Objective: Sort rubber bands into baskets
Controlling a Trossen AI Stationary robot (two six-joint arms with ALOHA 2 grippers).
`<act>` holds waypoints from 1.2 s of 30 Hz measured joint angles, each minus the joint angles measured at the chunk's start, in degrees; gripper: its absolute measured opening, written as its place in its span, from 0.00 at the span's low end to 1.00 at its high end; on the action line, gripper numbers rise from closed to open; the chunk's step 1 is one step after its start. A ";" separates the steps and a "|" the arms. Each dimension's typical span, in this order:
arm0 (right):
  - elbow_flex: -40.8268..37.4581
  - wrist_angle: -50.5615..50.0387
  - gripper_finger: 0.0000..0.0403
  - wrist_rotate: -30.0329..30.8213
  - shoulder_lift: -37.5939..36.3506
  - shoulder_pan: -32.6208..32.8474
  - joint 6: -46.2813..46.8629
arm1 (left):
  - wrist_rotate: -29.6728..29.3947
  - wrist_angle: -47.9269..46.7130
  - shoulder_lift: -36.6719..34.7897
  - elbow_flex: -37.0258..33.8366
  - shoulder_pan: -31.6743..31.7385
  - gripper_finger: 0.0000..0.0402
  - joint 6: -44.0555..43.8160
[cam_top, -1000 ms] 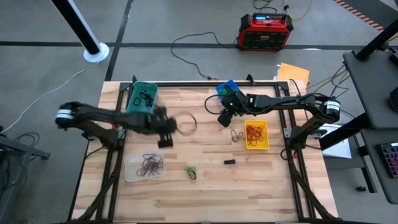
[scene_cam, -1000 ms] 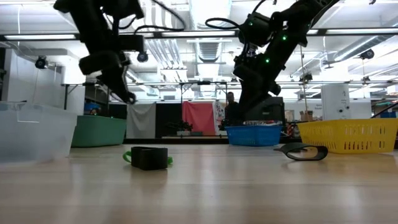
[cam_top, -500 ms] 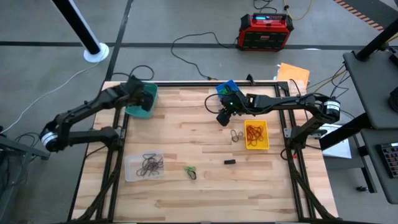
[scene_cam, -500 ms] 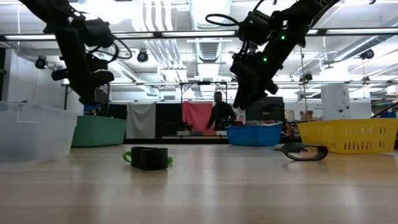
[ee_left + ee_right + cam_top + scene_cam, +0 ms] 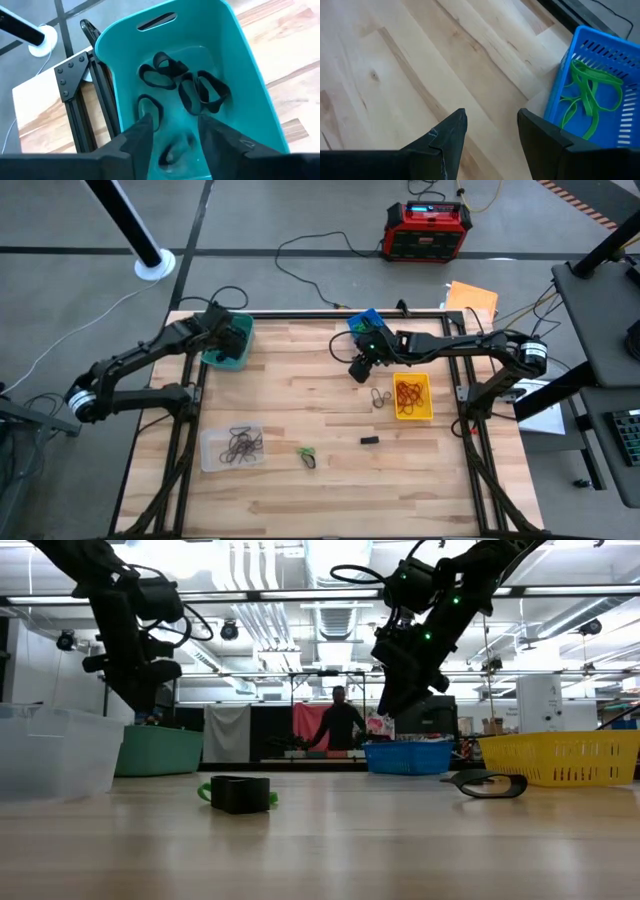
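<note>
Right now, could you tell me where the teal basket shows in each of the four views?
High view: teal basket at the table's far left corner, under the left gripper.
Low view: at left, behind the clear basket, teal basket.
Left wrist view: fills the frame, black bands inside.
Right wrist view: not in it.
Shared landmark: the left gripper above it.

Grey concrete floor w/ cables round wooden table. Red power unit beyond far edge. Ceiling strip lights; person by red cloth at back.
</note>
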 joint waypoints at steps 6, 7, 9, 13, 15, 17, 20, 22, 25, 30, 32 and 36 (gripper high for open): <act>0.15 -4.16 0.42 -0.58 -2.46 2.48 0.14 | 1.09 0.43 -2.32 -0.21 -6.13 0.42 -2.26; 0.15 -5.15 0.42 -1.46 -3.12 3.19 -0.12 | 2.26 1.24 -2.95 -0.40 -8.39 0.42 -2.94; 0.17 -7.29 0.42 -4.10 -4.15 5.10 -0.99 | 4.32 3.86 -4.10 -1.08 -13.85 0.42 -3.83; 0.17 -12.23 0.42 -12.43 -5.26 9.92 -3.06 | 4.72 11.92 -5.60 -2.38 -27.04 0.42 -4.31; 0.17 -14.44 0.42 -15.94 -5.40 12.97 -3.44 | 4.42 15.59 -5.62 -2.54 -33.09 0.42 -4.00; 0.20 -17.61 0.42 -17.80 -5.42 16.58 -4.08 | 3.19 18.96 -5.29 -2.44 -38.21 0.42 -3.89; 0.20 -20.55 0.42 -17.97 -4.78 22.24 -3.91 | -2.01 21.78 -4.38 -1.97 -44.38 0.42 -3.40; 0.20 -20.73 0.42 -17.13 -3.97 25.36 -2.14 | -6.16 22.82 -3.87 -1.86 -46.94 0.42 -2.92; 0.20 -20.74 0.42 -13.04 -2.89 28.93 1.22 | -8.91 23.52 -3.12 -1.83 -48.43 0.42 -2.33; 0.21 -20.56 0.42 -10.30 -0.82 32.09 4.39 | -8.91 23.87 -1.59 -1.81 -48.48 0.42 -2.27; 0.26 -20.09 0.42 -9.70 0.33 32.71 5.10 | -8.91 24.15 -0.85 -1.79 -48.48 0.42 -2.32; 0.26 -19.34 0.42 -8.96 3.65 33.28 5.34 | -8.63 25.01 0.56 -1.79 -48.48 0.42 -2.36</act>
